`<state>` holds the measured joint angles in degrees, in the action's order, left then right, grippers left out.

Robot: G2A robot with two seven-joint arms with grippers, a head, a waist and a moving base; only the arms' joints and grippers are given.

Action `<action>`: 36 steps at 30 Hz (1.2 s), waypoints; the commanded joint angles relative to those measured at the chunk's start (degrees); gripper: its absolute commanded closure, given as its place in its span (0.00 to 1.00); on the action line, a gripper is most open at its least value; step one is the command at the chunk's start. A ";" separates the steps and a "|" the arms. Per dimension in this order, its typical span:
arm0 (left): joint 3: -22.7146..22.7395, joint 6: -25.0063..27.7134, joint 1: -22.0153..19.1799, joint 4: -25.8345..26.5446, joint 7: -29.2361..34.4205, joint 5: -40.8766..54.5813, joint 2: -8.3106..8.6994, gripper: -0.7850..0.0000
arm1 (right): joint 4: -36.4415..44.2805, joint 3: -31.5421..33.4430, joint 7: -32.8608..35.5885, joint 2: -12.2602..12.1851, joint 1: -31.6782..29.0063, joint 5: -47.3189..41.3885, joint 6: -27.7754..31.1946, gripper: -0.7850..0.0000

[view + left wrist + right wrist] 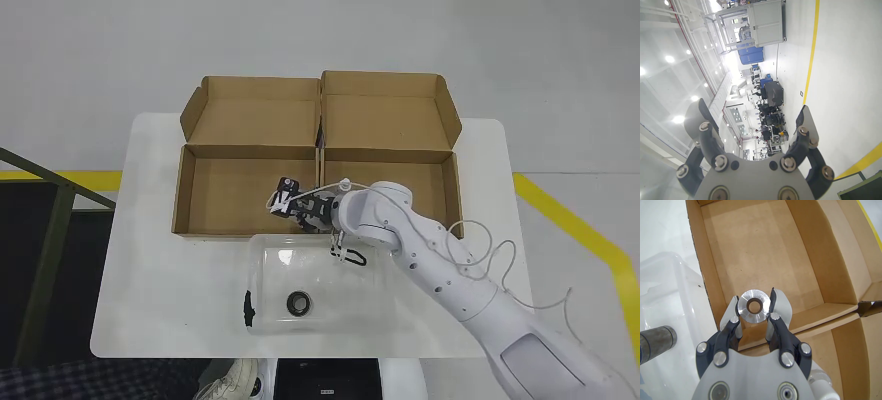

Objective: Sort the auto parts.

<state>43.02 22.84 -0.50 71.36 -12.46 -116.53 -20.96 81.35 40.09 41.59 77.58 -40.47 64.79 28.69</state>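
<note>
My right gripper (754, 297) is shut on a silver metal ring (761, 315) with a round hole through its middle. It holds the ring above the floor of the left cardboard box (761, 256), near that box's front right corner. In the top view the right gripper (286, 198) hangs over the same left box (225, 195), beside the right cardboard box (395, 172). The left gripper (753, 106) is open, holds nothing, and points out into the room.
A clear plastic bin (268, 250) stands in front of the boxes. It holds a black ring (299, 302) and a dark cylinder (247, 308) (657, 339). Both box lids stand open at the back.
</note>
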 commanded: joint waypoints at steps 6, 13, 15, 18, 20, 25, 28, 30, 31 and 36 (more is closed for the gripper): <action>0.00 0.00 0.00 0.00 0.00 0.00 0.00 0.00 | -0.69 -0.01 0.14 0.32 0.11 0.07 0.32 0.67; 0.00 0.00 0.00 0.00 0.00 0.00 0.00 0.00 | -0.88 -0.02 0.12 0.62 0.13 0.30 0.51 0.68; 0.00 0.00 0.00 0.00 0.00 0.00 0.00 0.00 | -0.46 0.03 0.10 0.69 0.09 0.48 0.51 0.67; 0.00 0.00 0.00 0.00 0.00 0.00 0.00 0.00 | 0.80 0.26 0.04 0.69 -0.08 0.92 0.56 0.67; 0.00 0.00 0.00 0.00 0.00 0.00 0.00 0.00 | 2.03 0.60 -0.10 0.61 -0.40 1.29 0.55 0.67; 0.00 0.00 0.00 0.00 0.00 0.00 0.00 0.00 | 7.49 1.99 0.05 0.04 -2.18 2.77 0.88 0.67; 0.00 0.00 0.00 0.00 0.00 0.00 0.00 0.00 | 12.06 2.82 0.54 -0.54 -4.27 3.74 1.89 0.67; 0.00 0.00 0.00 0.00 0.00 0.00 0.00 0.00 | 15.08 3.28 1.01 -1.01 -6.05 3.98 3.42 0.66; 0.00 0.00 0.00 0.00 0.00 0.00 0.00 0.00 | 16.53 3.60 1.19 -1.27 -6.97 4.23 4.08 0.65; 0.00 0.00 0.00 0.00 0.00 0.00 0.00 0.00 | 22.96 5.60 1.64 -2.74 -12.33 5.28 7.63 0.65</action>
<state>43.02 22.84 -0.50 71.36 -12.46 -116.53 -20.96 103.22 45.28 43.16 75.12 -51.76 69.85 35.74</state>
